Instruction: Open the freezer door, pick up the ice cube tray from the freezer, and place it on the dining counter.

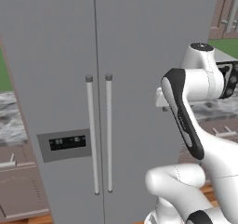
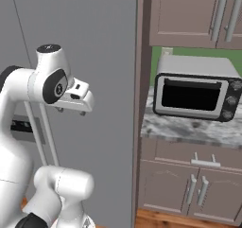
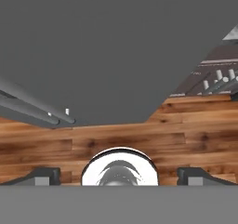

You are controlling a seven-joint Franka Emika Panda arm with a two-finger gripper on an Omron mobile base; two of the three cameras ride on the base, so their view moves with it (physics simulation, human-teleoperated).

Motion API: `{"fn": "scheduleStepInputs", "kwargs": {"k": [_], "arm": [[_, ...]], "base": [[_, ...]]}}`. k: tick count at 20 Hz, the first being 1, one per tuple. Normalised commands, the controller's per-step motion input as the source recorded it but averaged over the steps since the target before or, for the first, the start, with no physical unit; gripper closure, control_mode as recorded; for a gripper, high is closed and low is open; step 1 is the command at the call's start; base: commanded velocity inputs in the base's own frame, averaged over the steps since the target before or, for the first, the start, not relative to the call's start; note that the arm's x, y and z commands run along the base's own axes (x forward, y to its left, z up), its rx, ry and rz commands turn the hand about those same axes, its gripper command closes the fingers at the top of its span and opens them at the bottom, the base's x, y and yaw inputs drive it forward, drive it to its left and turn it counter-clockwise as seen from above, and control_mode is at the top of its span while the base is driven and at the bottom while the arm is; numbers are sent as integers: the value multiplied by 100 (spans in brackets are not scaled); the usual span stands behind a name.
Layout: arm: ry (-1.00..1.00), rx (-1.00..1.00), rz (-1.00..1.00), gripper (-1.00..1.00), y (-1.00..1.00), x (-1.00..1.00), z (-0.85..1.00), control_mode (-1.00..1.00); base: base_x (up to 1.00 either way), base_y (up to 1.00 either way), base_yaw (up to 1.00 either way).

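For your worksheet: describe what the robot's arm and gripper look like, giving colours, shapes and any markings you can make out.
The arm is glossy white, made of rounded tubular segments with bulbous elbows. Black bands and a long black inlay mark its joints, and a dark round cap tops one joint. The gripper has a white boxy hand; in the hand view its two small fingertips are dark grey and blocky. No cables show, but the long inlay bears faint lettering.

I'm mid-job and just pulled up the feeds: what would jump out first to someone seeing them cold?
The big grey fridge, both doors shut: the freezer door on the left carries a dark display panel, with its long handle at the centre seam. The white arm is folded in front, gripper open and aimed at the wood floor. A toaster oven sits on the counter to the right.
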Motion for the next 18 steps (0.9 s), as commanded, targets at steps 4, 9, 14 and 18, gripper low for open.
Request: {"fn": "scheduleStepInputs", "kwargs": {"k": [4, 9, 14, 18], "arm": [[0, 0, 0, -100, 0, 0, 0, 100], [0, 0, 0, -100, 0, 0, 0, 100], [-1, 0, 0, -100, 26, -32, 0, -100], [-25, -5, 0, -100, 88, -67, 0, -100]], "base": [[34, 0, 0], [13, 0, 0], [0, 0, 0], [0, 0, 0]]}}
